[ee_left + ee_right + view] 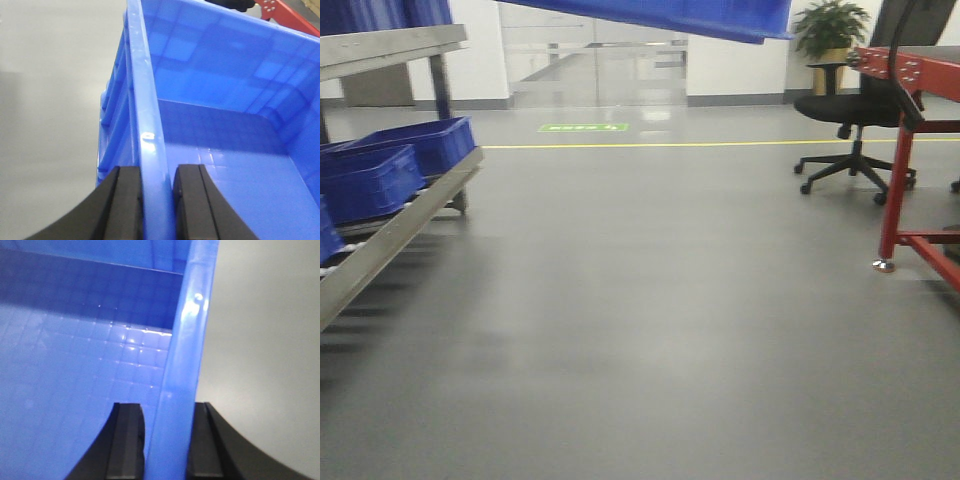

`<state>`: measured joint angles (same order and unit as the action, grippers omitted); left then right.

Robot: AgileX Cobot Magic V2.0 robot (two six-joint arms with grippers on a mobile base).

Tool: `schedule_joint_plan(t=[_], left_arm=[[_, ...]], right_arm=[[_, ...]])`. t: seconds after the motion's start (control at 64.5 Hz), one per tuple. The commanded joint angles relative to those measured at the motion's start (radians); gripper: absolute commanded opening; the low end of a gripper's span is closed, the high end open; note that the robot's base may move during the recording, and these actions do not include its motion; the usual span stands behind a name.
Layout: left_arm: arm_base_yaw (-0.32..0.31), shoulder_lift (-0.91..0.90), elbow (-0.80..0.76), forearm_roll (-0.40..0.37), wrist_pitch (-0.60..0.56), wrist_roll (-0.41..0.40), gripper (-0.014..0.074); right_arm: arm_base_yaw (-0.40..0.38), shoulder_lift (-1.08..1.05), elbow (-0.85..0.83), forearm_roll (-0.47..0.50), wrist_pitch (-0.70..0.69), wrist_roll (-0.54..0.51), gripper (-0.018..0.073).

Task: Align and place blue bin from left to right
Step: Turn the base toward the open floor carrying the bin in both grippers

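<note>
My left tool (157,197) is clenched on the left wall of the blue bin (660,18), one pad outside and one inside. My right tool (167,440) grasps the opposite wall the same way. The bin hangs above the grey floor (650,330), between the rack (400,225) at left and the red counter (898,170) at right.

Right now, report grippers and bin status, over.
Copy: left gripper shut on blue bin rim, right gripper shut on opposite rim. Bin off the floor, empty. Ahead: rack with dark blue bins left, red table and office chair right.
</note>
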<state>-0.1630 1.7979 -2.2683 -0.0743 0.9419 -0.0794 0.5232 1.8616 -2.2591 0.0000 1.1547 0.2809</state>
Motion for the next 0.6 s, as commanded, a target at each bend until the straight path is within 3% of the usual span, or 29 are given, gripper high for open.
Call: schedule_joint_plan(t=[0.0, 0.589], left_arm=[[-0.001, -0.02, -0.015, -0.001, -0.122, 0.016, -0.0111], [-0.001, -0.02, -0.015, -0.001, -0.122, 0.016, -0.0111]], right_arm=[[-0.003, -0.028, -0.02, -0.016, -0.07, -0.036, -0.0152], [-0.003, -0.028, -0.02, -0.016, -0.07, -0.036, -0.0152]])
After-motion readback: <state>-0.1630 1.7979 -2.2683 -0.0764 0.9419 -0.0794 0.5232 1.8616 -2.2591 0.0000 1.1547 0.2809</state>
